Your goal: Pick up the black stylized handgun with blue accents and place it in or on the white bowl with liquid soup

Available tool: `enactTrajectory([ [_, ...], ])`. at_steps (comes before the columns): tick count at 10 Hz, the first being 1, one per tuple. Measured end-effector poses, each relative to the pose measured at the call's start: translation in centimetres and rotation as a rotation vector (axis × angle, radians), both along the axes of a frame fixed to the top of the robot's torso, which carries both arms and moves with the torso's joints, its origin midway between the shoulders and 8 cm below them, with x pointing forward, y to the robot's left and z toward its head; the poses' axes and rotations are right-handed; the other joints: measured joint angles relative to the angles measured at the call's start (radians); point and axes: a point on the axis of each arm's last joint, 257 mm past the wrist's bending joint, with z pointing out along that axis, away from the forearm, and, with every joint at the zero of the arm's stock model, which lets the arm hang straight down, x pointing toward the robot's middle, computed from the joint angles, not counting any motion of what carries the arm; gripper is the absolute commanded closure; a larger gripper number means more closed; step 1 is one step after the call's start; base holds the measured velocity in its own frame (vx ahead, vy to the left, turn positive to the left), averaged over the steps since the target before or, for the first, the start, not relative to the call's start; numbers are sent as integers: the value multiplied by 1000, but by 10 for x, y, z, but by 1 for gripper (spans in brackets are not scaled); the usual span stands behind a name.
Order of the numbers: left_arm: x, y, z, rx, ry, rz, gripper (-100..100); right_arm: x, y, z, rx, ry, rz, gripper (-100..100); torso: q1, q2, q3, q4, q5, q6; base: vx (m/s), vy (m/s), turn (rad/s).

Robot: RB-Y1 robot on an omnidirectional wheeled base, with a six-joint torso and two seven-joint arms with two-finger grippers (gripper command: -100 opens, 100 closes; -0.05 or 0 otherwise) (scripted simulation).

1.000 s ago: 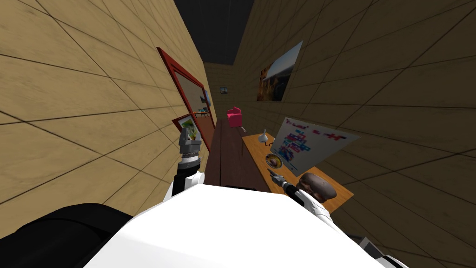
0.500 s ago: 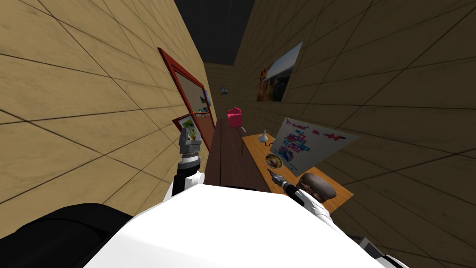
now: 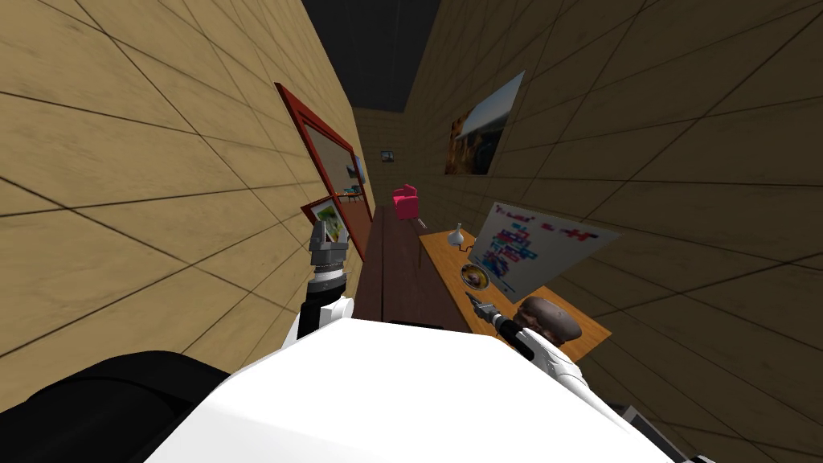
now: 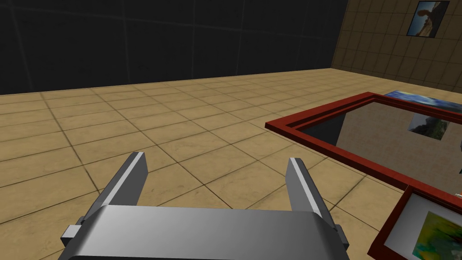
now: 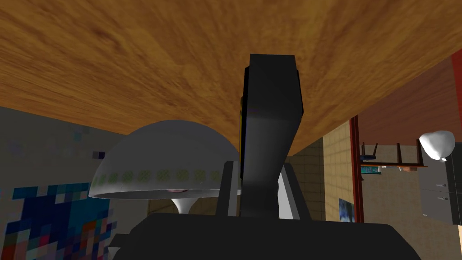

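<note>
Right gripper (image 5: pixel 256 183) clamped on the black handgun (image 5: pixel 270 104): both fingers press its sides, and its body juts out past the fingertips. We cannot make out any blue on it. From the head view this gripper (image 3: pixel 472 302) is over the wooden table (image 3: pixel 444 257), just beside the white bowl (image 3: pixel 474 277). The gun is close to the bowl's rim (image 5: pixel 162 192), not in it. Left gripper (image 4: pixel 216 167) is raised by the wall, fingers wide apart, holding nothing.

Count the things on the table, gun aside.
5: a white vase at the far end, a small dark curvy thing beside it, the bowl in the middle, a colourful board along the wall, a brown lump nearest me. More may hide behind the board. Right gripper holds the gun.
</note>
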Motion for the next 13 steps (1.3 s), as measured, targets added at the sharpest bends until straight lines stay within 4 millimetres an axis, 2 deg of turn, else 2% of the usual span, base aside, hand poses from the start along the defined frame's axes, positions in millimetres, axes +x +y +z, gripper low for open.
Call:
enactTrajectory([
  [6, 0, 0, 0, 0, 0, 0, 0, 21, -40, 29, -96, -8, 60, 100, 3, 3, 2, 0, 2, -1, -70, 42, 35],
  [10, 0, 0, 0, 0, 0, 0, 0, 32, -58, 47, -149, -10, 91, 100, 3, 1, 1, 0, 3, -1, -40, 26, 32],
  [13, 0, 0, 0, 0, 0, 0, 0, 37, -87, 71, -182, -4, 93, 100, 3, -1, -1, 0, 4, -1, 5, 29, 45],
])
